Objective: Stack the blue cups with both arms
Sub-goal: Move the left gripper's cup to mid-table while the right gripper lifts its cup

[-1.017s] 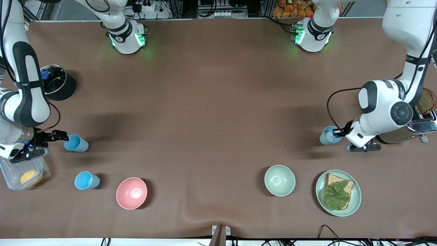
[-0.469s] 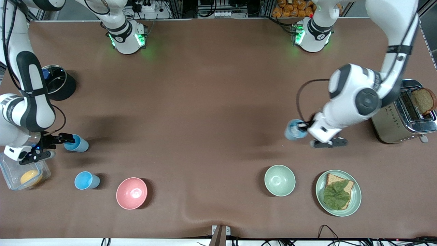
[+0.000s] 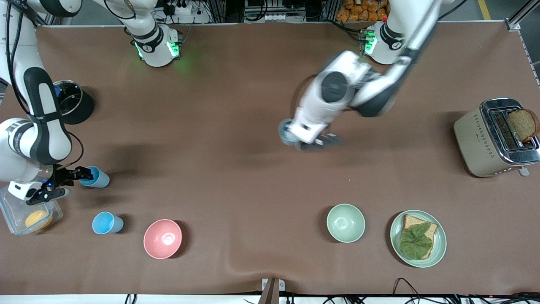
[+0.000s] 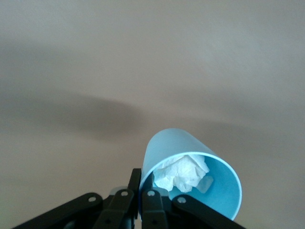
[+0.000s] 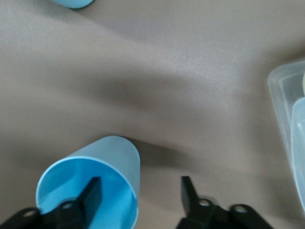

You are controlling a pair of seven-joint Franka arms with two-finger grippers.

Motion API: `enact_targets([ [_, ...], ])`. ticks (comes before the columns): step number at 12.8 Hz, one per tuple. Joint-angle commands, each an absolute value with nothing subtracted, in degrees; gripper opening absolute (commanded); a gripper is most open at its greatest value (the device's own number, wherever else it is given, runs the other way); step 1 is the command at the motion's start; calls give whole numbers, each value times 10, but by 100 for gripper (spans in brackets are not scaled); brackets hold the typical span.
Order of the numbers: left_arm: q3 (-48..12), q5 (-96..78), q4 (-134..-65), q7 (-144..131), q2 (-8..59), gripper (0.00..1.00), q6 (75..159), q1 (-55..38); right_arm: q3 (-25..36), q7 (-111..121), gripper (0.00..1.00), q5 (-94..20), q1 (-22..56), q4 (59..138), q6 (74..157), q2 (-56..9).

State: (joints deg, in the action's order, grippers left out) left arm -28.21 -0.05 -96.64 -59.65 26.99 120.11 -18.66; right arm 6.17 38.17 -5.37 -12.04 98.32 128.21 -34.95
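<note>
A: What's at the right arm's end of the brown counter (image 3: 236, 190)?

B: The right end effector (image 3: 82, 174) stands spread around the rim of a sky-blue cup (image 3: 95, 177), one finger inside, not yet pinching. A second blue cup (image 3: 107, 223) sits nearer the camera, beside the pink bowl (image 3: 163, 238).

A: And mid-counter?

B: The left end effector (image 3: 300, 139) is clamped on a paler cup (image 4: 190, 179) stuffed with crumpled paper, over bare counter, probably to carry it to the others. The toaster (image 3: 493, 137) stands at the left arm's end.
</note>
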Motion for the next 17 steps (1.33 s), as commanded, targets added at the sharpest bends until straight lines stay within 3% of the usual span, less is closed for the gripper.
enact_targets([
  [1, -271, 10, -923, -684, 325, 0, 1240, -248, 56, 406, 0, -79, -133, 999, 1299, -348],
  [5, -269, 127, -903, -824, 393, 0, 1298, -320, 55, 420, 0, -82, -139, 1007, 1285, -340],
  [7, -262, 166, -858, -878, 438, 0, 1303, -357, 55, 421, 0, -88, -144, 1009, 1235, -321],
  [12, -198, 172, -838, -891, 473, 0, 1342, -411, 57, 406, 0, -89, -137, 1009, 1122, -248],
  [13, -198, 173, -838, -887, 476, 10, 1348, -409, 56, 392, 0, -89, -136, 1005, 1084, -231],
  [14, -198, 171, -838, -889, 477, 92, 1350, -404, 54, 371, 0, -89, -134, 1000, 1049, -218],
  [15, -198, 171, -838, -890, 477, 100, 1351, -405, 54, 340, 0, -89, -121, 997, 1024, -203],
  [17, -199, 163, -836, -891, 464, 100, 1350, -395, 54, 268, 0, -89, -90, 997, 992, -179],
])
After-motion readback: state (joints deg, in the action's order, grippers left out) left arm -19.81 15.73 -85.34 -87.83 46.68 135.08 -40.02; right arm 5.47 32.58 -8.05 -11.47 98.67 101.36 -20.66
